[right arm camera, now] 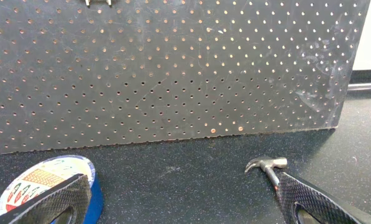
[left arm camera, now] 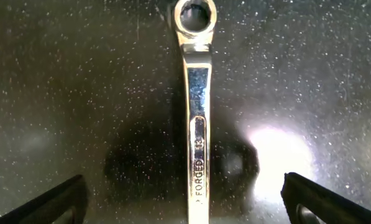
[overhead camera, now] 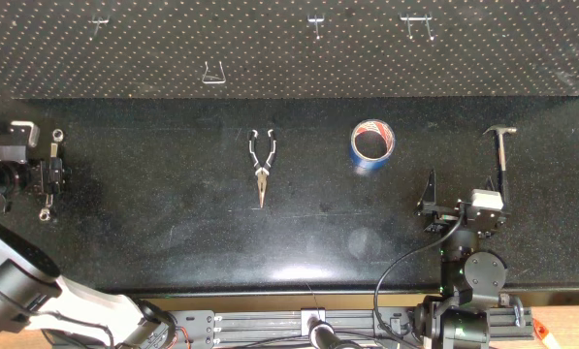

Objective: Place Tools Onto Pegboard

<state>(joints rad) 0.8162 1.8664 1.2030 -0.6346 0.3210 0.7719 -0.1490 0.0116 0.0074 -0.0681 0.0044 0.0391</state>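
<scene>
My left arm is out at the far left end of the pegboard, its wrist turned down toward the table. The left gripper hangs low over the wrench. Its fingers are spread wide, one on each side of the shaft, and neither touches it. The wrench lies flat on the table in front of the pegboard. Its long axis runs straight down the gap between my fingers, with the ring end farthest from my wrist. From above, that end seems to point toward the pegboard, but my gripper hides most of the tool there, so I can't be sure.

My right arm is folded back near its base, in front of the pegboard's right end, with its wrist level and facing the board. The right gripper is also spread wide and holds nothing. The hammer lies ahead of one finger, head toward the pegboard and handle running back at me. The finger doesn't touch the handle. The tape sits ahead of the other finger, near the pegboard. The pliers lie in front of the pegboard's middle, handles toward it and nose pointing away.
</scene>
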